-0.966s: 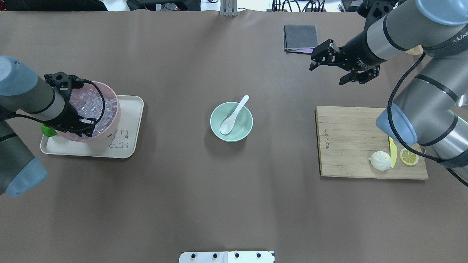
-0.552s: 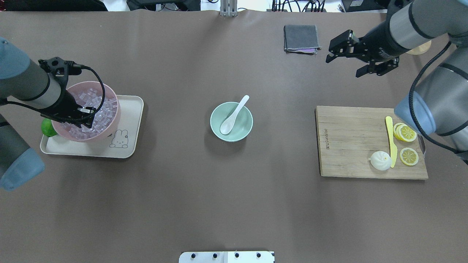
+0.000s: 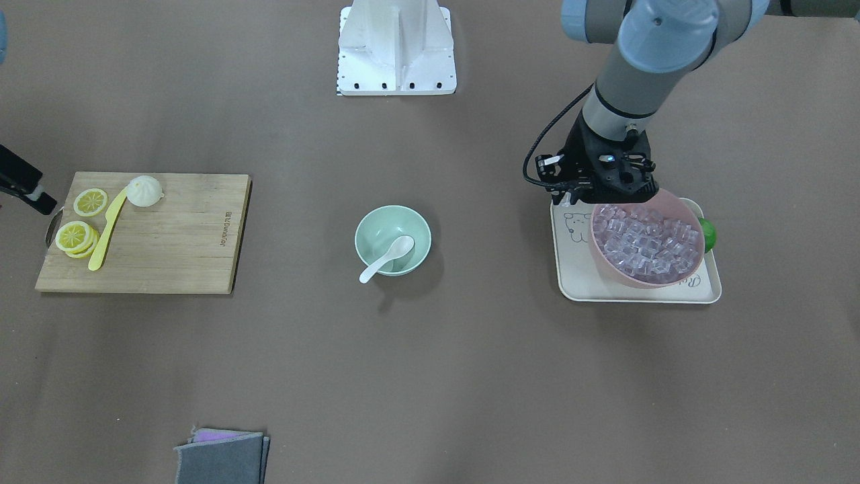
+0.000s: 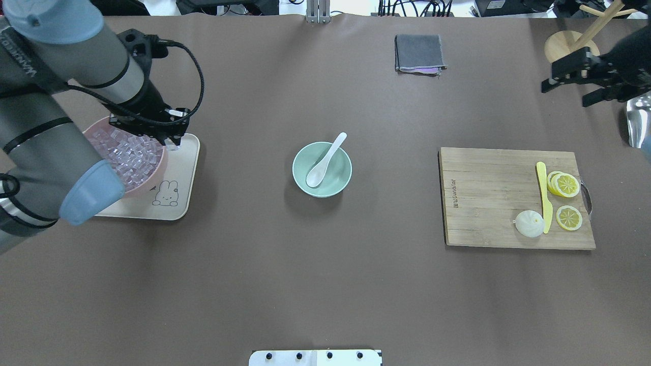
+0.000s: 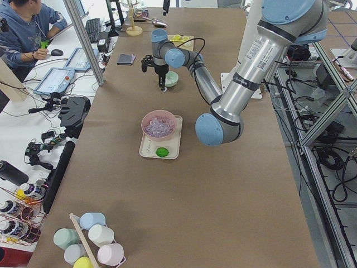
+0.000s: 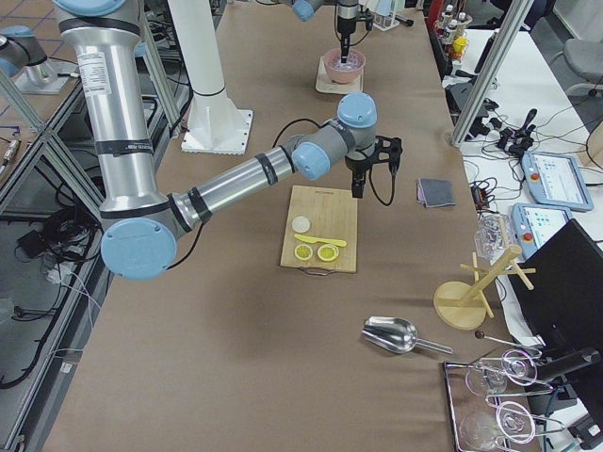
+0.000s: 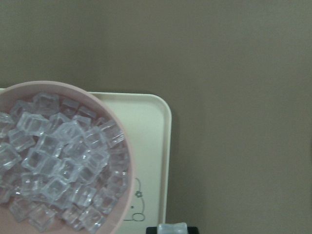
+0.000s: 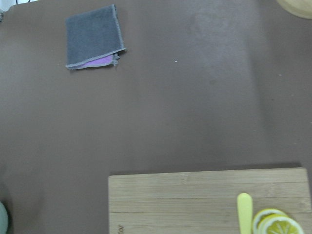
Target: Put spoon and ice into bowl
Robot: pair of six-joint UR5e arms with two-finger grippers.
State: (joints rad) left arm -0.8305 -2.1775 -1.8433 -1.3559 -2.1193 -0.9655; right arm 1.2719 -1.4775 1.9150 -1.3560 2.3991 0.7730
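Observation:
The white spoon (image 4: 325, 160) lies in the mint-green bowl (image 4: 342, 179) at the table's middle, scoop down and handle over the far rim; both also show in the front view, the spoon (image 3: 386, 259) in the bowl (image 3: 373, 232). A heap of clear ice cubes (image 4: 136, 152) fills the pink bowl (image 3: 608, 269). My left gripper (image 4: 172, 143) hangs above the tray just right of the pink bowl, shut on one ice cube (image 7: 171, 228). My right gripper (image 4: 567, 91) is open and empty, high at the far right.
The pink bowl stands on a cream tray (image 4: 178, 173) with a lime (image 3: 707, 234). A wooden board (image 4: 488, 198) at the right holds a yellow knife (image 4: 543, 195), lemon slices (image 4: 567, 217) and a bun (image 4: 529, 223). A grey cloth (image 4: 418, 52) lies at the far edge.
My left gripper has risen out of the pink bowl and moved right to its rim, over the tray. My right arm has drawn back to the far right.

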